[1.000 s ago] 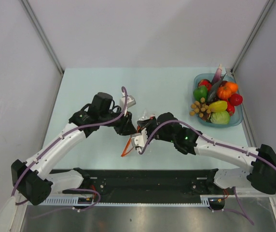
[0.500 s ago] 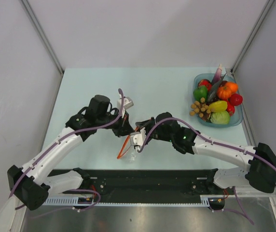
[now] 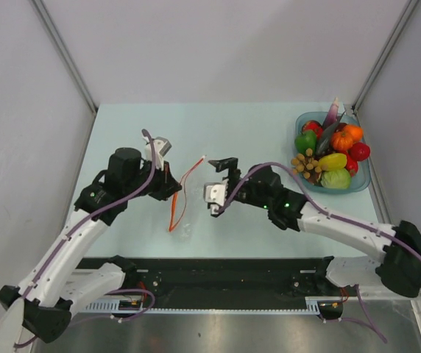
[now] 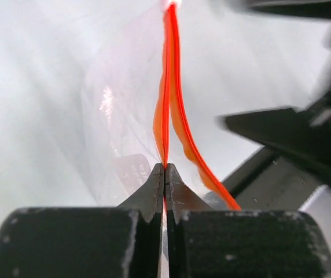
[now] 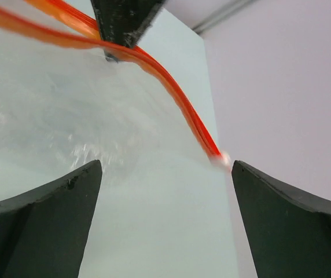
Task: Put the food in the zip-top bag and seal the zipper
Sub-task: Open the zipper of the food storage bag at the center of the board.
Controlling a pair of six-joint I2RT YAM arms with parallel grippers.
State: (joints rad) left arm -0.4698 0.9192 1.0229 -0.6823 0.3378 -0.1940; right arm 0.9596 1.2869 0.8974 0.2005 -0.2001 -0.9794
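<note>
The zip-top bag is crinkly and clear, and its orange-red zipper hangs as a thin line above the table's middle. My left gripper is shut on the zipper partway along its length. One strip bows away to the right below the pinch. Just right of the bag, my right gripper stands open, its fingers wide apart. The zipper's free end lies between them, close to the right one, with no contact visible. The food is piled in the blue tray at the far right.
The translucent blue tray sits against the table's right edge, near the right wall. Both arms reach in from the near edge, where a black rail runs. Grey walls close in the table on three sides.
My right gripper has opened and let go of the zipper. The left gripper closed on the zipper and pulled left, and the orange line now stretches longer and more upright.
</note>
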